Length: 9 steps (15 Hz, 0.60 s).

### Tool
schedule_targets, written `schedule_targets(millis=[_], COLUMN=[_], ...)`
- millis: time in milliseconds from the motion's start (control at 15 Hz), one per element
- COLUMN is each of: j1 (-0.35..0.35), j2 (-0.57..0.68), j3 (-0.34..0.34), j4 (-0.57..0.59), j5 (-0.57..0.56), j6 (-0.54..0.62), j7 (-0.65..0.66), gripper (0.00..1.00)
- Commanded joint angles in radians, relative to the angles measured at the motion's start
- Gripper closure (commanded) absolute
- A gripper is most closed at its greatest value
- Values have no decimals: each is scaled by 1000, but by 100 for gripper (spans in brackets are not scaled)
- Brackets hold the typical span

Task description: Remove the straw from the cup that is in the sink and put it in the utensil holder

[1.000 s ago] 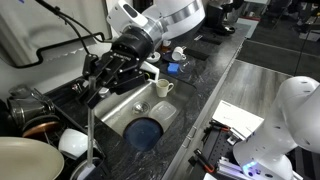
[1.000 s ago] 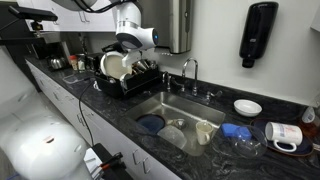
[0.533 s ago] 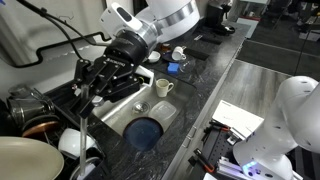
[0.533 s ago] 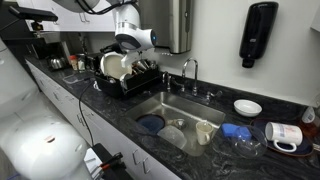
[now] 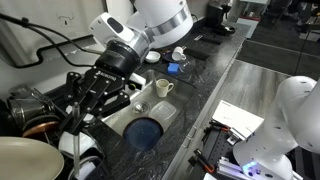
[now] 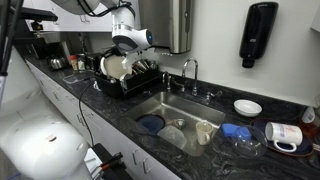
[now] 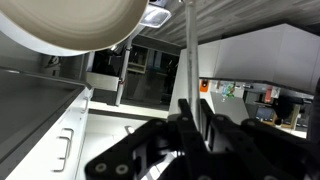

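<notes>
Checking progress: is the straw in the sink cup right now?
No, the tool grips the straw in the wrist view.

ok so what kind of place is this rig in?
Likely an office kitchenette: stainless steel sink in a dark speckled stone counter, chrome faucet, black dish rack holding plates.

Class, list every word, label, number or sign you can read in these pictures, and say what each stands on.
Only ROBOTIQ on the gripper can be read in any view.
Paper sheet by the robot arm's base: print too small.
White mug: red marking, blurred.
Coloured signs in the wrist view's background: blurred.
</notes>
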Motion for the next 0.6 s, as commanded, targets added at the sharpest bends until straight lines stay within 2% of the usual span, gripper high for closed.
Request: schedule_targets(millis=[0, 267, 533], j1=[12, 15, 20], j2=[51, 77, 119], j3=[10, 6, 6], j4=[44, 58, 82], j5=[-61, -128, -223], j6=[56, 47, -8], j7=[-30, -7, 64], gripper=[97, 97, 97])
